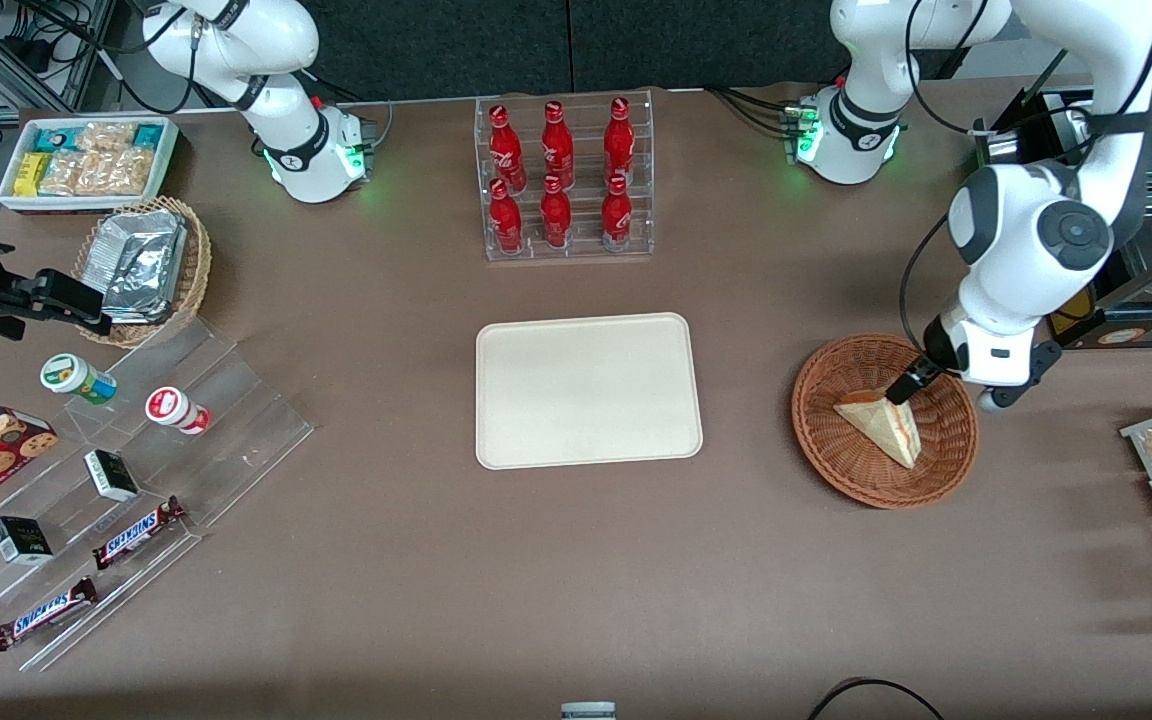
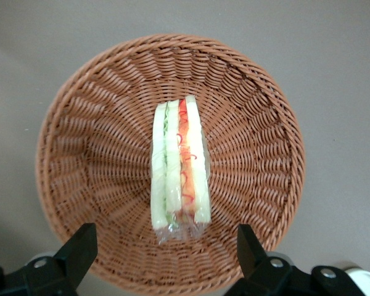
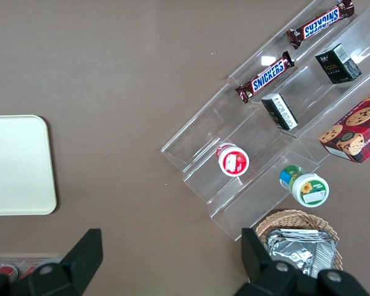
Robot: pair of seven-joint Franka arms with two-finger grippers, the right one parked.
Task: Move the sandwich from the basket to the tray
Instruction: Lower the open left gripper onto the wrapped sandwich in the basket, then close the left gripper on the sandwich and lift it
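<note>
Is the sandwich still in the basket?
Yes. The sandwich lies in the basket; the open hand hovers above it.

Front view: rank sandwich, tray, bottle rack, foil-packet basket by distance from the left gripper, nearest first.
The gripper hangs open over the basket.
1. Sandwich: right under it, in the basket.
2. Tray: mid-table, toward the parked arm.
3. Bottle rack: farther from the camera than the tray.
4. Foil-packet basket: at the parked arm's end.
</note>
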